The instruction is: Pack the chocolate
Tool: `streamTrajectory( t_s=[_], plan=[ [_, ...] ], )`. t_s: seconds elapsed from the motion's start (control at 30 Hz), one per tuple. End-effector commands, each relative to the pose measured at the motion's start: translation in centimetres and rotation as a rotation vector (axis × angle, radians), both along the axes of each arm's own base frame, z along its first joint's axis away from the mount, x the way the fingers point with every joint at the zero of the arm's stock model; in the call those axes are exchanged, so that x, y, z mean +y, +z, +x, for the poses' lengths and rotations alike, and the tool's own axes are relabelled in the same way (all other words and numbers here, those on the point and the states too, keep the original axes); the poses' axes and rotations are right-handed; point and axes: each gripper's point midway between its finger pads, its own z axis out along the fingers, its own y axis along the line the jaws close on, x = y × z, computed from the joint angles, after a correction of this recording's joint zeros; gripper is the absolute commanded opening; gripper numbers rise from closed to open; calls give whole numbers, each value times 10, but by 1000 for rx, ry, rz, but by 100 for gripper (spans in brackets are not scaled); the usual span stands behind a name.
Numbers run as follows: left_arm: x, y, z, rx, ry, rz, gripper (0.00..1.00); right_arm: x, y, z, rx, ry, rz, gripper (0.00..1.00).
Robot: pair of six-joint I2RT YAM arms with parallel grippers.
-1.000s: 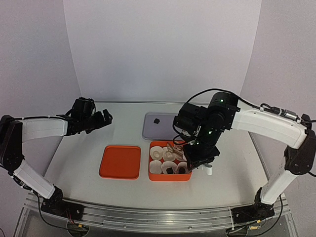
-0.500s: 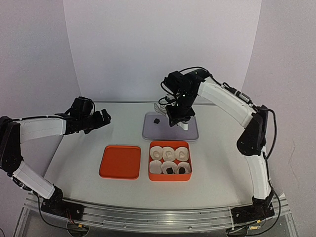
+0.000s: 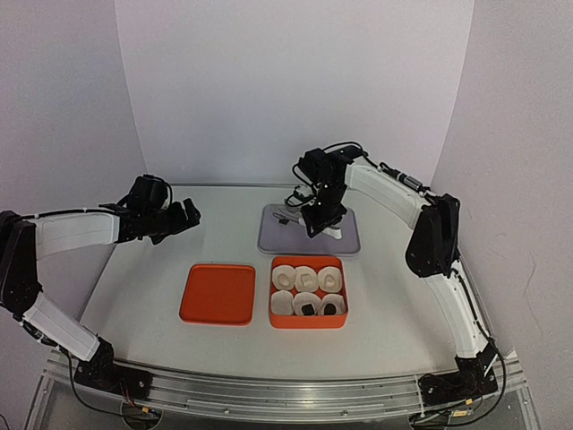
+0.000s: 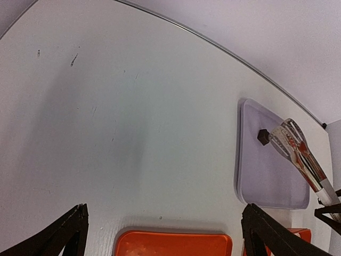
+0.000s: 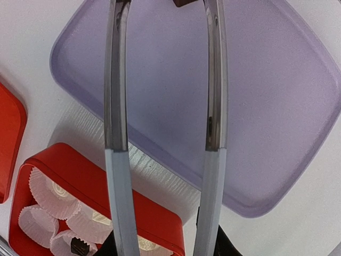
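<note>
Right gripper (image 3: pixel 315 221) clenched on tongs (image 5: pixel 162 106), arm outstretched over lavender tray (image 3: pixel 351 240)

The two arms are showing white shells and black joints. Thin black cables are running along the right arm (image 3: pixel 394 184). The left arm (image 3: pixel 76 231) is looking the same.

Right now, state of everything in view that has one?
Orange box: open, six paper cups inside, dark chocolates in two front cups.
Orange lid: off, flat beside box.
Purple tray: one dark chocolate left.
Right end effector: tongs open near that chocolate.
Left end effector: open, empty.
</note>
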Motion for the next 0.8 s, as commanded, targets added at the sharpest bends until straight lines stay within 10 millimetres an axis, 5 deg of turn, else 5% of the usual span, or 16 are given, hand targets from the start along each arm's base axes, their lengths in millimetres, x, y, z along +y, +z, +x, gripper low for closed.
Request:
streamTrajectory(
  t_s=[0.0, 0.53, 0.77],
  plan=[
    [-2, 21, 9, -45, 8, -30, 100, 9, 1, 14, -55, 55, 25, 36],
    [1, 25, 5, -52, 11, -27, 100, -2, -30, 36, -30, 17, 20, 39],
    [2, 25, 3, -52, 16, -24, 100, 0, -33, 30, 0, 35, 41, 23]
  ],
)
